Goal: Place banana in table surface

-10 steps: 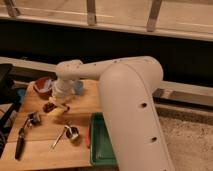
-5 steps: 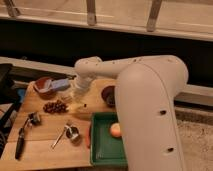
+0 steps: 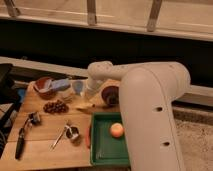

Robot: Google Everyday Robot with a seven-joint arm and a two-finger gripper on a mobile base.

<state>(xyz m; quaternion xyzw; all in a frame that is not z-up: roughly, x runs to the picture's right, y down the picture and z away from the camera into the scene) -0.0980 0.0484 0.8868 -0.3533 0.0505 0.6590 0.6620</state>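
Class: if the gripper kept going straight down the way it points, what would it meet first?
Probably the table surface; the banana is at the gripper's fingers, above the table; depth is hard to judge.

The white-armed claw point(image 3: 86, 96) hangs over light brown table surface point(image 3: 45, 135), green tray, with the pale yellow banana point(image 3: 85, 106) at its fingers.

Readable text: you will find none on anything here.
White arm point(image 3: 150, 110): no brand, number or sign you can make out on its casing.
End effector point(image 3: 89, 99): it hangs low over the tabletop point(image 3: 45, 145), with the banana point(image 3: 86, 106) at its fingers, just being let go; it carries no marking.
Green tray point(image 3: 102, 150): plain, no label.
Bowls point(image 3: 44, 86) and utensils point(image 3: 22, 135): no print you can read.
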